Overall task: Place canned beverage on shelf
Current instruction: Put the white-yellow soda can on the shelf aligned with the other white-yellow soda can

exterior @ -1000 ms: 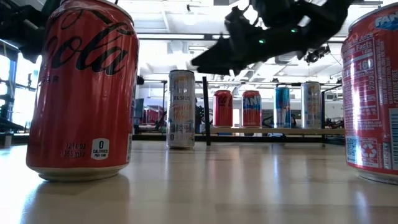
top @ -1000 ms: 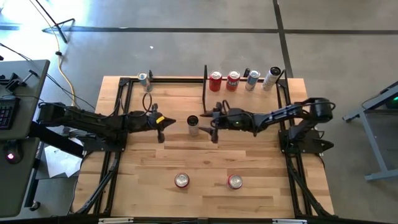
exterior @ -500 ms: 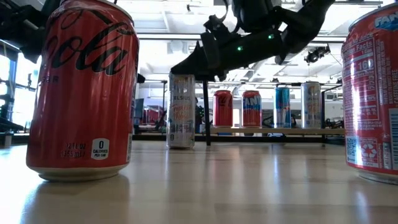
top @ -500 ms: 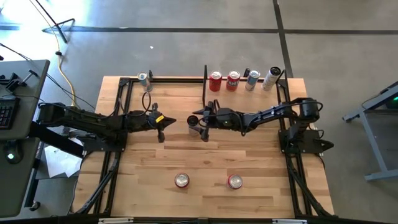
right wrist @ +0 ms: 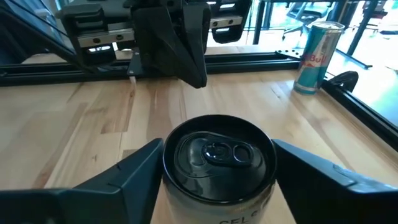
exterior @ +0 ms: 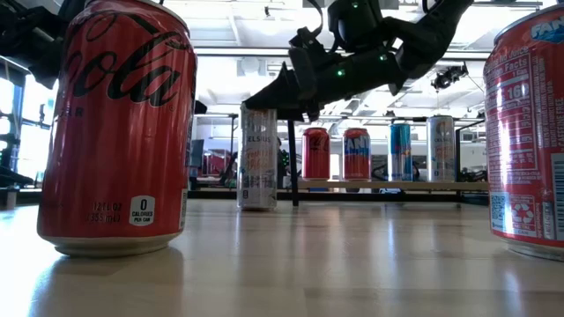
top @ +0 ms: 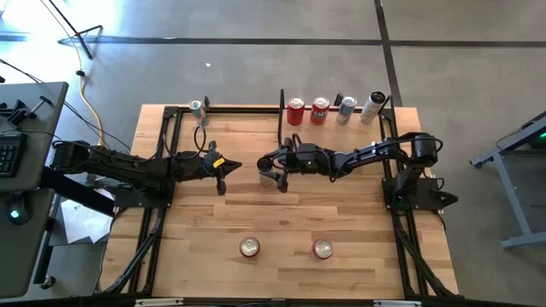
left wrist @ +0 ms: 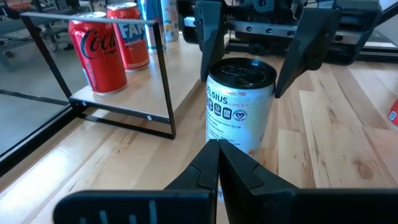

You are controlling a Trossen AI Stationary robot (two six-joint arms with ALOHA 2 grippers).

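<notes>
Four cans already stood on the shelf (top: 337, 122), while the right gripper (top: 271, 169), jaws spread, straddled the upright white can (exterior: 257, 157) mid-table, not yet lifted; the left gripper (top: 223, 167) waited pressed shut nearby.

Both arms are showing as dark, near-black jointed links rising from black bases bolted to black frame rails. The left arm (top: 128, 165) is wearing a small yellow tag near its wrist, with thin black cable looping beside it. The right arm (top: 367, 156) is carrying a rounded elbow housing, with small green lights glowing on its wrist. The fingers (right wrist: 130, 177) are appearing as flat, matte-black wedge-shaped blades.
</notes>
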